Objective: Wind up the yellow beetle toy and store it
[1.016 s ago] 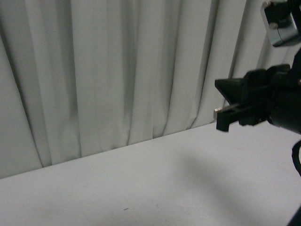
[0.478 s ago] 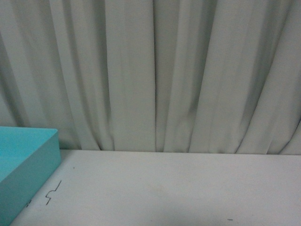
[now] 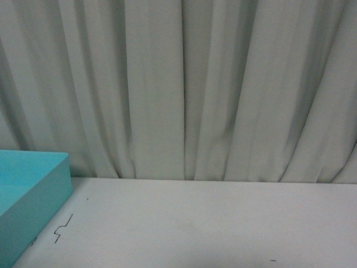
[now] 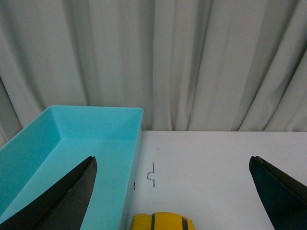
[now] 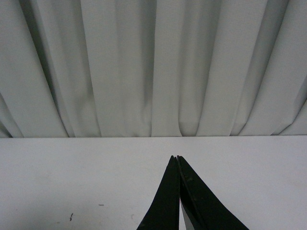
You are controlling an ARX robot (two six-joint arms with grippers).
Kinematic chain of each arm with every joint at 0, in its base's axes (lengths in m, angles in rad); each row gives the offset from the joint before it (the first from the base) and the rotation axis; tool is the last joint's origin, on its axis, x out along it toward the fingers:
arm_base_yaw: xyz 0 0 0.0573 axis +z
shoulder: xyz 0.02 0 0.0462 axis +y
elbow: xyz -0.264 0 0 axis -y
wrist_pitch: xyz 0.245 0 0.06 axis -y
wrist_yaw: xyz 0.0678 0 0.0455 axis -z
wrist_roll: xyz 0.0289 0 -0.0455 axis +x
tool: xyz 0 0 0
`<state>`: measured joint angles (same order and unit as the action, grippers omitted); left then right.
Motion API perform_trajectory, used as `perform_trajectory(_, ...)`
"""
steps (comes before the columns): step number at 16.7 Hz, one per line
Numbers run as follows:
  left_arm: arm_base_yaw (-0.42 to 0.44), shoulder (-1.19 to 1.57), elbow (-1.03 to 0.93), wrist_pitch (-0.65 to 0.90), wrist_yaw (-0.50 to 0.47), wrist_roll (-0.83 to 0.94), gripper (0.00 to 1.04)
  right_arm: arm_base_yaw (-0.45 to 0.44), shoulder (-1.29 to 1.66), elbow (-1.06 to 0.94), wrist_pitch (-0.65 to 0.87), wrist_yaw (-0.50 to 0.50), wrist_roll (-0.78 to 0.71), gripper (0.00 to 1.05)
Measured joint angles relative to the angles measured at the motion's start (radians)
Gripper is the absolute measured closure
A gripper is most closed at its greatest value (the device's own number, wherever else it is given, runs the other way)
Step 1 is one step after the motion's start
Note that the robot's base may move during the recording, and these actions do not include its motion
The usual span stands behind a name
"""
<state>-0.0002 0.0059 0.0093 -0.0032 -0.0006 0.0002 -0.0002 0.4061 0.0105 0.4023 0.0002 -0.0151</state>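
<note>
The yellow beetle toy (image 4: 163,222) sits on the white table, only its glossy top with dark stripes showing at the edge of the left wrist view, right beside the outer wall of a teal box (image 4: 96,109). My left gripper (image 4: 171,163) is open wide, one finger over the box and the other over bare table, with the toy between and behind the fingertips. My right gripper (image 5: 175,158) is shut with nothing in it, hovering over bare white table. Neither arm nor the toy shows in the front view.
The teal box (image 3: 53,178) is open-topped and stands at the table's left side. A grey pleated curtain (image 3: 184,84) hangs close behind the white table (image 3: 212,223). A small black squiggle (image 4: 152,173) marks the table near the box.
A second ago the front view showed a black gripper at the right and no box. Since half a second ago it shows the teal box at the left and no arm.
</note>
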Motion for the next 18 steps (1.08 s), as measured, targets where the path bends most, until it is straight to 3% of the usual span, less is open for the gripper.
perform_trajectory(12, 0.000, 0.000, 0.000, 0.000, 0.000, 0.000, 0.07, 0.000, -0.236, 0.000, -0.233, 0.000, 0.000, 1.03)
perform_trajectory(14, 0.000, 0.000, 0.000, 0.000, -0.001, 0.000, 0.07, 0.000, -0.379, 0.000, -0.410, 0.000, 0.000, 1.03)
perform_trajectory(18, 0.000, 0.000, 0.000, 0.000, 0.001, 0.000, 0.07, 0.000, -0.403, 0.000, -0.405, 0.000, 0.000, 1.00)
